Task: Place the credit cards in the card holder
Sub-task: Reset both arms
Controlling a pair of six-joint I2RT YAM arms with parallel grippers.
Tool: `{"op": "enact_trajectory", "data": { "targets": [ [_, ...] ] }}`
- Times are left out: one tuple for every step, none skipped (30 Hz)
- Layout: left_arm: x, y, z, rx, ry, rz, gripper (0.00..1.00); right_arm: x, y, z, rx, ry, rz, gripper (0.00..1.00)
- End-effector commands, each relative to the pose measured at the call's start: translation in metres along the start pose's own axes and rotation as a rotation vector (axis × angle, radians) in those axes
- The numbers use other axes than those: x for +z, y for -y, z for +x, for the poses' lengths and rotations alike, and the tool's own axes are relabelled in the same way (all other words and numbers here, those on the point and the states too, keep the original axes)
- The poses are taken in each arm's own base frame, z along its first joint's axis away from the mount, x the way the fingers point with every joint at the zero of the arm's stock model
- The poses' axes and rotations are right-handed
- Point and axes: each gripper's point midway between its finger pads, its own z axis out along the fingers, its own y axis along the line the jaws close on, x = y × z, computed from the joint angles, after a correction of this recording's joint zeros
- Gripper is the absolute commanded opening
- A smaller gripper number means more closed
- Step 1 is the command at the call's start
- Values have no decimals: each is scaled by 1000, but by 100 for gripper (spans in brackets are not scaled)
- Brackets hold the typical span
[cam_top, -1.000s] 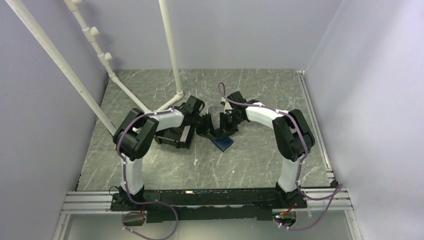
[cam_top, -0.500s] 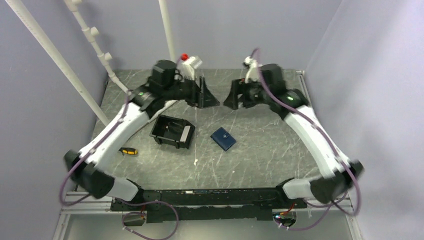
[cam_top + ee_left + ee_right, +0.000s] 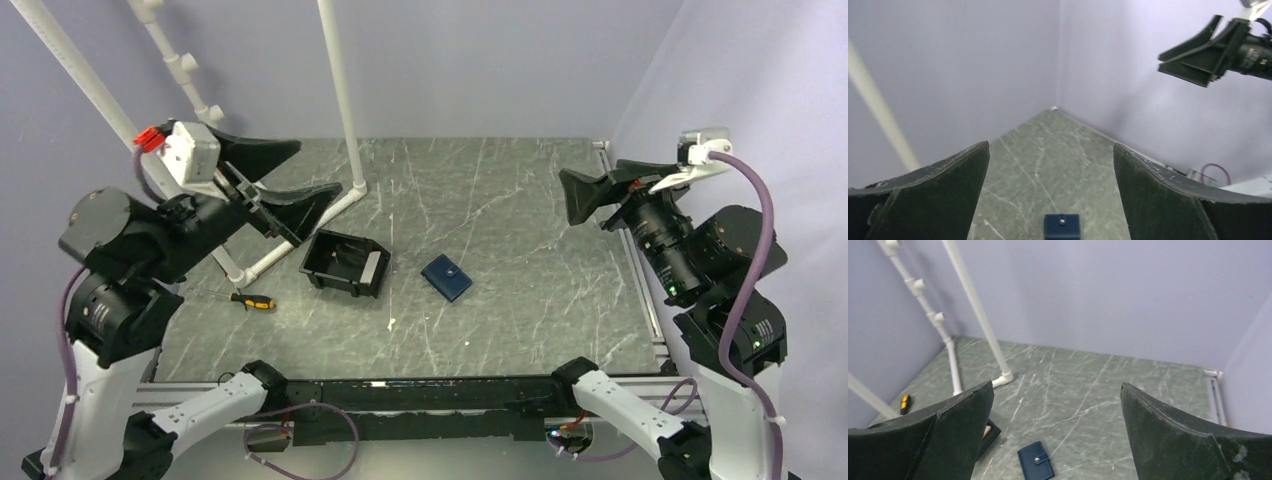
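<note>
The card holder (image 3: 446, 277), a small dark navy wallet with its snap tab fastened, lies flat and closed in the middle of the grey table. It also shows at the bottom of the left wrist view (image 3: 1062, 226) and low in the right wrist view (image 3: 1036, 461). The credit cards do not show in any view. My left gripper (image 3: 318, 167) is raised high at the left, open and empty (image 3: 1050, 146). My right gripper (image 3: 566, 195) hangs high at the right, also open and empty (image 3: 1056, 385). Both are far from the card holder.
A black plastic bin (image 3: 346, 263) with a grey-white patch stands just left of the card holder. A small yellow-handled screwdriver (image 3: 252, 301) lies further left. White pipes (image 3: 340, 100) rise at the back left. Purple walls close in the table.
Both grippers were shut together at the card holder a second ago. They have opened, and both arms have lifted and swung out to the sides, leaving the holder closed on the table.
</note>
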Motion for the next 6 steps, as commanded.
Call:
{"op": "enact_trajectory", "data": {
  "targets": [
    [-11,-26,-8,114,19,-143,99,-23,24,-33,-8,145,117,100],
    [-13,-27,-10,118,23,-154,99,-28,27,-35,8,163,134,100],
    [-15,-28,-12,120,31,-161,99,-29,29,-33,19,162,146,100],
    [-15,-27,-12,121,32,-158,99,-31,32,-33,19,159,159,100],
    [-15,-27,-12,120,33,-156,99,-30,32,-31,18,154,161,100],
    [-14,-26,-12,118,33,-150,100,-32,31,-31,21,161,153,100]
  ]
}}
